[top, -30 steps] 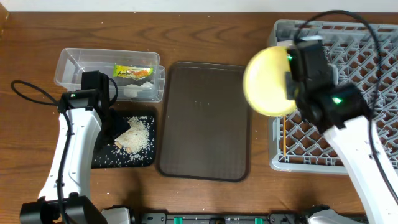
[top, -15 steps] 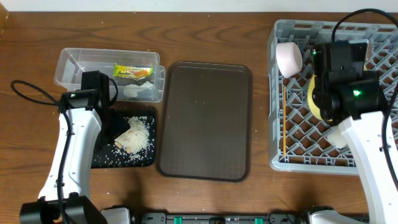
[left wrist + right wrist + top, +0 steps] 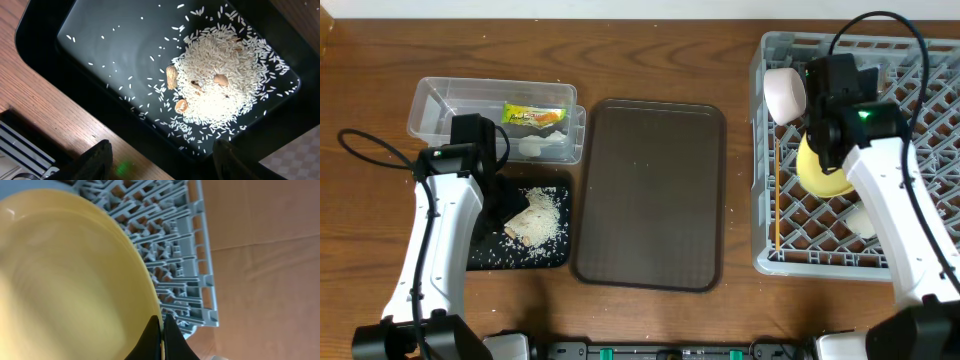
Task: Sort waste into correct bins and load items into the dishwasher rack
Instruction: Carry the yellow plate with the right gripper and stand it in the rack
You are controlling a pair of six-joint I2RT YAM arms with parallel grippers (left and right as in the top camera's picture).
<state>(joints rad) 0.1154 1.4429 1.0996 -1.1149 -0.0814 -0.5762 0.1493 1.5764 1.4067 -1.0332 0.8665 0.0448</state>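
My right gripper (image 3: 825, 130) (image 3: 162, 330) is shut on the rim of the round yellow plate (image 3: 820, 168) (image 3: 65, 275), which it holds tilted on edge inside the grey dishwasher rack (image 3: 920, 70) (image 3: 170, 240). A pale cup (image 3: 783, 92) and a wooden chopstick (image 3: 775, 205) lie in the rack's left part. My left gripper (image 3: 503, 205) (image 3: 162, 167) is open and empty over the black tray (image 3: 485, 258) (image 3: 115, 40), just off the rice pile (image 3: 542, 215) (image 3: 220, 85). The clear tub (image 3: 440, 105) holds the green-yellow wrapper (image 3: 533, 117) and a white scrap (image 3: 535, 146).
The dark brown serving tray (image 3: 650, 195) lies between the bins and the rack. A few peanuts (image 3: 171, 76) sit in the rice. Loose grains are scattered in the black tray around the rice pile. A whitish dish (image 3: 861, 221) lies in the rack below the plate.
My right arm has carried the yellow plate from above the rack's left edge to inside the rack and turned it on edge. The left arm has not moved.
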